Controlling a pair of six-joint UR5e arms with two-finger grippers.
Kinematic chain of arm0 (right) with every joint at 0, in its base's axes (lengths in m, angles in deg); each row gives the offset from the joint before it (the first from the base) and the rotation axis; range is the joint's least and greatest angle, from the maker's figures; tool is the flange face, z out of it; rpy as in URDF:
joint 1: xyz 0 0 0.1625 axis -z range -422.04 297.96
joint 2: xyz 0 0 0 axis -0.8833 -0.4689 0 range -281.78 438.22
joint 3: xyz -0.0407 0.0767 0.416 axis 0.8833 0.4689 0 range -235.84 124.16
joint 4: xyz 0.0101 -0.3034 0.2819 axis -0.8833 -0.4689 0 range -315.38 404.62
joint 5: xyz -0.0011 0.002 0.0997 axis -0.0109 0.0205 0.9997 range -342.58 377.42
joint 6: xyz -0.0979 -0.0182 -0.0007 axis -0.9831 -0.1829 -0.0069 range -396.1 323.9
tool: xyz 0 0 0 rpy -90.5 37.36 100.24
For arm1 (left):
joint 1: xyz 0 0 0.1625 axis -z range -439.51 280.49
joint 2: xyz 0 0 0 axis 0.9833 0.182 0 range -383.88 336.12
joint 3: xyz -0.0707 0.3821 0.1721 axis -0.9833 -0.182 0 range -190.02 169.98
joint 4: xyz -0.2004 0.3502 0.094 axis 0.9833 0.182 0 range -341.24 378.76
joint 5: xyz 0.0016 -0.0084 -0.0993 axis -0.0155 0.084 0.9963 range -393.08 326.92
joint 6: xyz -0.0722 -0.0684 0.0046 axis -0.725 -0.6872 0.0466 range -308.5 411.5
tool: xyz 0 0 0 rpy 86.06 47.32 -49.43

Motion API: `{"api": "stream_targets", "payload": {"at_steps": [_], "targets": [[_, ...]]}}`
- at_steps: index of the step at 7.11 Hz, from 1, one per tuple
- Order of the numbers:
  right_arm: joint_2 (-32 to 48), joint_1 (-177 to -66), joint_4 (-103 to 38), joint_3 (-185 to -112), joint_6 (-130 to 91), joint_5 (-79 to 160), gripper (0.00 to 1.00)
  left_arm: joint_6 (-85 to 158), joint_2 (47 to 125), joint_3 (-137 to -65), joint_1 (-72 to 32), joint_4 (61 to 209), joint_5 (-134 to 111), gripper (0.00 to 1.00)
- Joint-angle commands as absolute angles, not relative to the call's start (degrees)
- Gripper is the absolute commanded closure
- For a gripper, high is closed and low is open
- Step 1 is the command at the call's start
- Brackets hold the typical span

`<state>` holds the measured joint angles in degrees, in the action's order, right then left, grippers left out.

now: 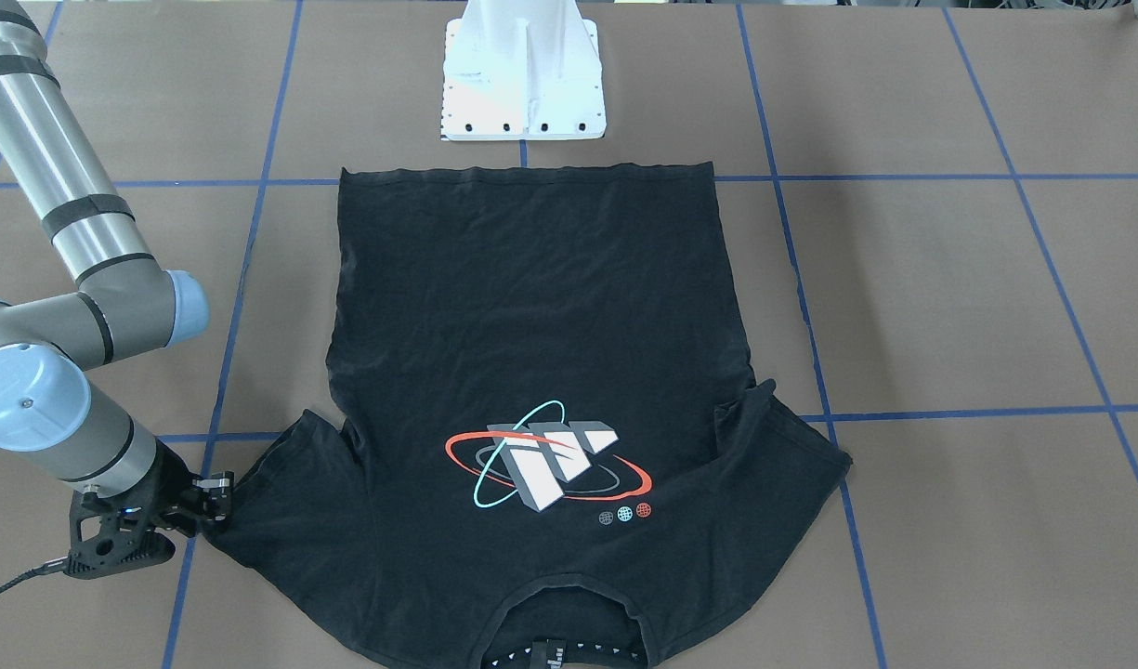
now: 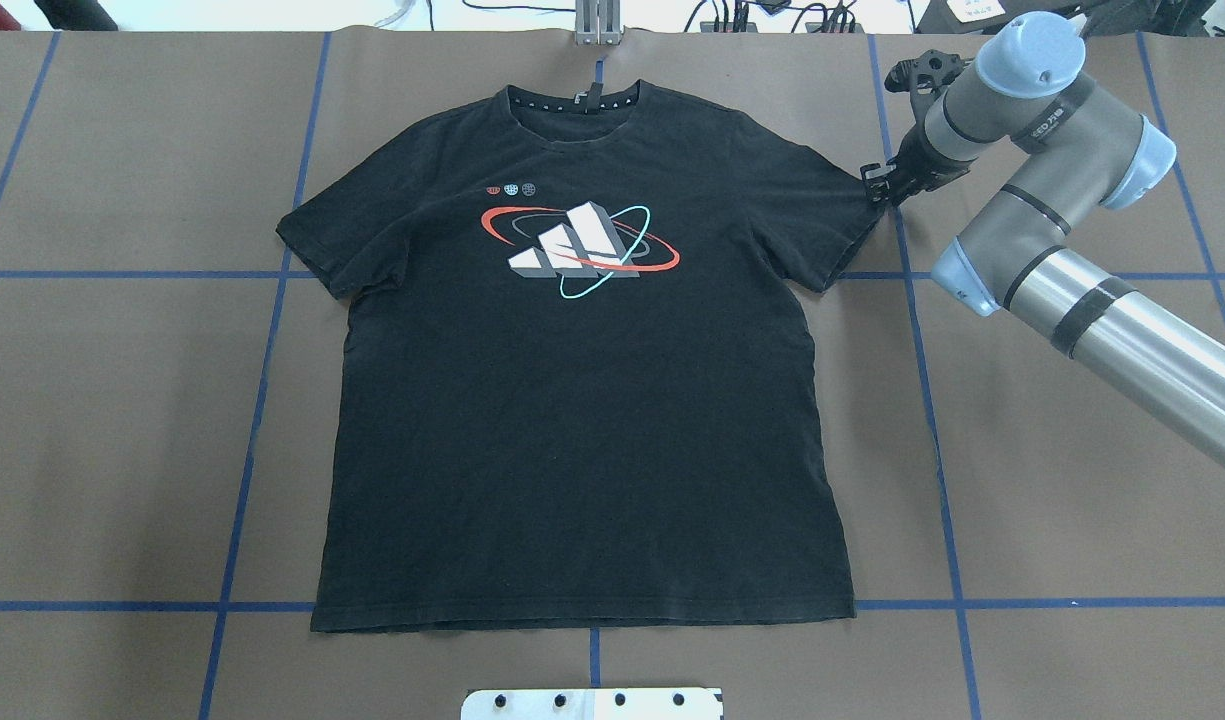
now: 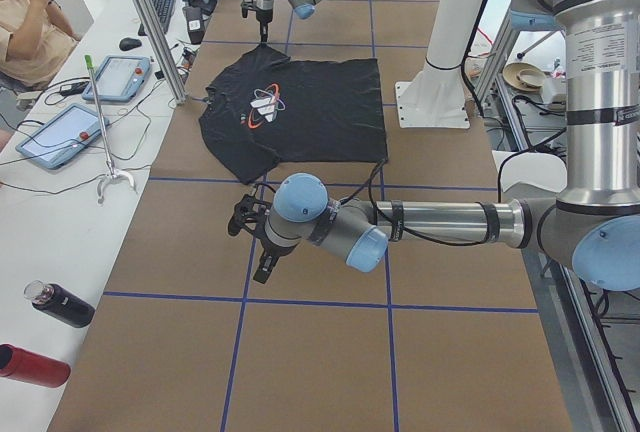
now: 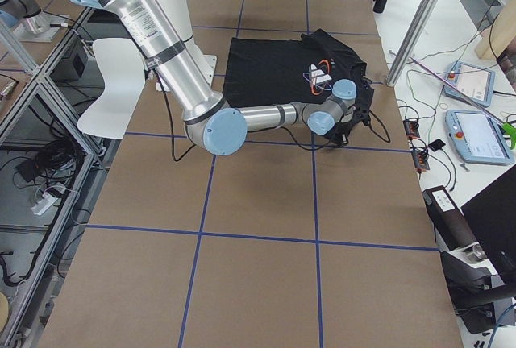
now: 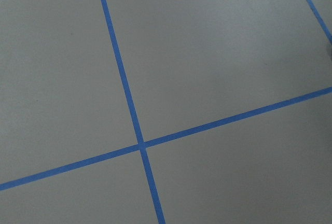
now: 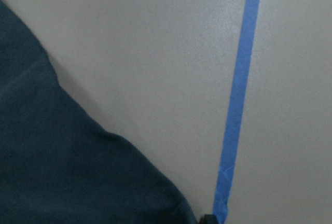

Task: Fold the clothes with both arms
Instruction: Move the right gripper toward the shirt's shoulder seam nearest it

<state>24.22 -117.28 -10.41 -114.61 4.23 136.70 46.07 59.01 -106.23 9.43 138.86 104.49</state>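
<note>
touching t-shirt [image 1: 531,316] sleeve hem: right tool [image 1: 221,495], gap unclear

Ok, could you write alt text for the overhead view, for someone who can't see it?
A black t-shirt lies spread flat, graphic side up, on a brown table marked with blue tape lines. The robot's grey right arm reaches in from the right, its pincer at the tip of the sleeve on that side.

One t-shirt [image 2: 582,420] (black), two arms [image 3: 440,222].
</note>
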Motion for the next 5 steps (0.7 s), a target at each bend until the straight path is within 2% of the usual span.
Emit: {"api": "stream_targets", "payload": {"at_steps": [1,3,5], "targets": [[25.82,-117.41,-10.49,-115.07,9.48,137.22,1.0,46.14,59.0,-106.09,9.34,138.82,104.47,0.01],[27.23,-117.24,-10.66,-119.71,17.54,139.76,1.0,46.14,59.0,-106.0,9.43,138.82,104.47,0.01],[31.87,-114.44,-10.66,-120.0,25.3,139.68,1.0,46.14,59.0,-106.08,9.34,138.82,104.47,0.01]]}}
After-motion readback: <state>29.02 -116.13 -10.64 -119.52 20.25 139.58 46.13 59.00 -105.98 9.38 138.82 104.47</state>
